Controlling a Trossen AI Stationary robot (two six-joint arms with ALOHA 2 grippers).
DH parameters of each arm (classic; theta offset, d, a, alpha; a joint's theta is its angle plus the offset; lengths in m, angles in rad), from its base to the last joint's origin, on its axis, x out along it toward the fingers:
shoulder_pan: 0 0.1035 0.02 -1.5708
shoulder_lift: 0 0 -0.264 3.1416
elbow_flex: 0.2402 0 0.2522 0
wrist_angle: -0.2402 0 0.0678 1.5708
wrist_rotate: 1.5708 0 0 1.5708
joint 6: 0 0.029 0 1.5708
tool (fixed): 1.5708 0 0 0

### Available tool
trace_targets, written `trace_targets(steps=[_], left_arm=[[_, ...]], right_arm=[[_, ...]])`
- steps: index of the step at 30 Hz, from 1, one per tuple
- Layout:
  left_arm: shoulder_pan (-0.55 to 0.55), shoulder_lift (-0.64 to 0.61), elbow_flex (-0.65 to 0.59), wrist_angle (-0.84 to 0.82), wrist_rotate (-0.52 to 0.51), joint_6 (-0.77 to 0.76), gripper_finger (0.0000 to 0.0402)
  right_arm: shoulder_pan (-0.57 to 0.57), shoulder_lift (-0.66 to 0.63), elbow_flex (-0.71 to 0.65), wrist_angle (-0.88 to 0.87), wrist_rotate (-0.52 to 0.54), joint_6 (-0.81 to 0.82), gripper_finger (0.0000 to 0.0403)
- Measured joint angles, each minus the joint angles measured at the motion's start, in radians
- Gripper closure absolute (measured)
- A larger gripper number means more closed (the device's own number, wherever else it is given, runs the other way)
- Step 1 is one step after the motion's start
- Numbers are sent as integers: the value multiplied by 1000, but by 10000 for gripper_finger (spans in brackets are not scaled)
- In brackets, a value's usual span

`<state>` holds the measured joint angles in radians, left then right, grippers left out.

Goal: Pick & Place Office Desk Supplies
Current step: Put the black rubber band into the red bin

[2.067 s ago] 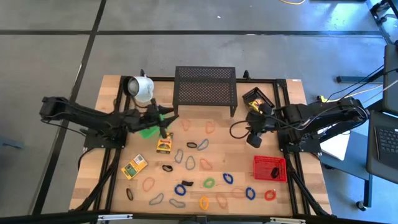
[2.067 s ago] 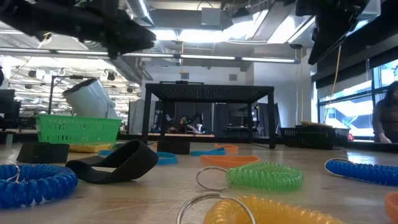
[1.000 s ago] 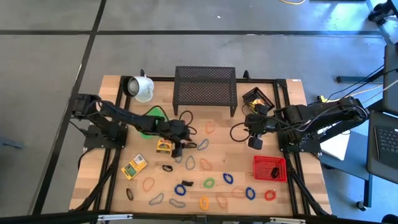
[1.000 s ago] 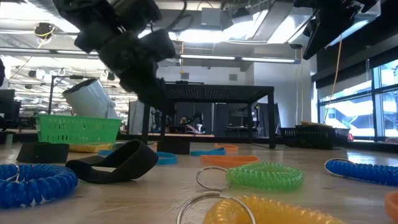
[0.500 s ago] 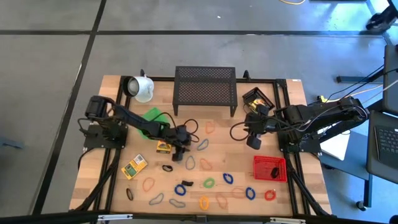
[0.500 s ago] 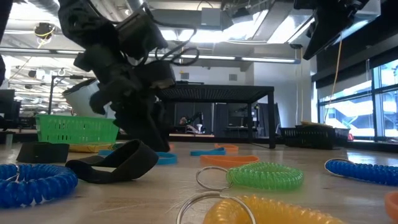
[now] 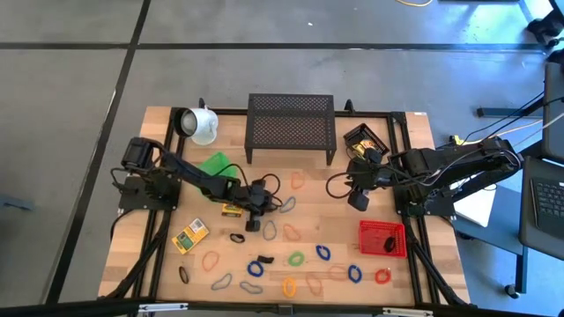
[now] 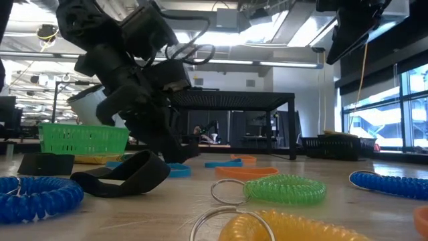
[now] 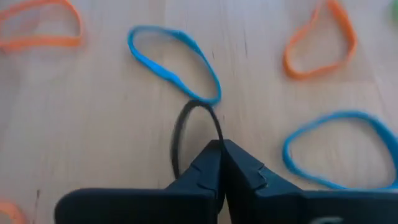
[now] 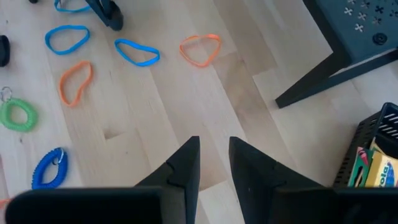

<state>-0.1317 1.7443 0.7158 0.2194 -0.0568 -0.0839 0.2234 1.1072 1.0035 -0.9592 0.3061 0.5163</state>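
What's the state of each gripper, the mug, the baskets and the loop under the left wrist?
left gripper: shut on the dark loop, down at the table.
dark loop: pinched at one end, otherwise standing up on edge.
right gripper: open, empty, above bare wood.
white mug: tipped on its side.
green basket: on the table, contents not visible.
red basket: on the table, upright.

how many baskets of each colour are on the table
green basket: 1
black basket: 1
red basket: 1
total: 3
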Motion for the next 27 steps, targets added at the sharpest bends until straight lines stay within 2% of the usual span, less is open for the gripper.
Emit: trace_targets(steps=[4, 10, 18, 21, 27], left_arm=[[-20, 0, 0, 110, -56, -13, 398], [-32, -1, 0, 442, -114, 69, 398], [-32, -2, 0, 864, -45, 309, 398], [-32, -2, 0, 939, -22, 412, 398], [-32, -3, 0, 949, -22, 529, 398]], right_arm=[[0, 0, 0, 25, 0, -28, 315], [0, 0, 0, 153, 0, -155, 315], [32, 46, 0, 411, 0, -278, 315], [43, 82, 0, 520, 0, -324, 315], [57, 149, 0, 721, -34, -466, 315]])
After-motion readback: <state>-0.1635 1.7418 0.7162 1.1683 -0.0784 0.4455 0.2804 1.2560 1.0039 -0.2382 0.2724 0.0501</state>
